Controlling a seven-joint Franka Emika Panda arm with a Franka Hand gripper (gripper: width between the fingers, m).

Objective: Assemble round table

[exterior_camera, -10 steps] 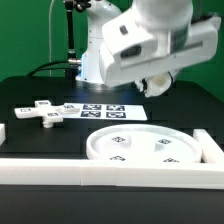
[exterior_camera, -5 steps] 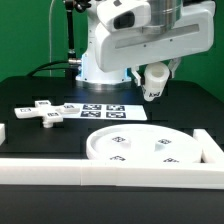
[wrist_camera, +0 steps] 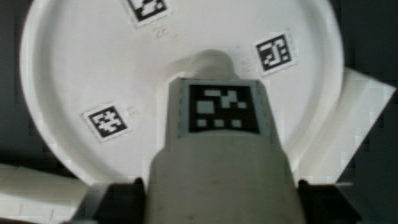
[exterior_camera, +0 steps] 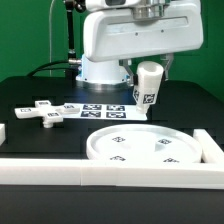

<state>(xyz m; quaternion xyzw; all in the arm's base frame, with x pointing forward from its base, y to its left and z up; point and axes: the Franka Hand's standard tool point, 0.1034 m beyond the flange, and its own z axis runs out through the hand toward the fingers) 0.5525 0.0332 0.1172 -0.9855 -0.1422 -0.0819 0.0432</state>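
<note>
My gripper [exterior_camera: 148, 66] is shut on the short white cylindrical post [exterior_camera: 147, 85], which hangs upright with a square tag facing out, above the disc. In the wrist view the post [wrist_camera: 217, 130] fills the middle between my dark fingers [wrist_camera: 119, 200], pointing at the disc [wrist_camera: 107, 70] below. The large rimmed round disc [exterior_camera: 145, 147] lies flat at the front, with several tags on its face. The small cross-shaped foot [exterior_camera: 42, 112] lies on the table at the exterior view's left.
The marker board [exterior_camera: 103, 110] lies flat behind the disc. Long white edge rails run along the front [exterior_camera: 100, 172], at the exterior view's right [exterior_camera: 210, 148] and a short piece at the left [exterior_camera: 4, 133]. The robot base [exterior_camera: 100, 68] stands behind.
The arm has swung so the gripper points down; the post has gone from tilted to upright and moved slightly to the exterior view's left, over the disc's far edge.
</note>
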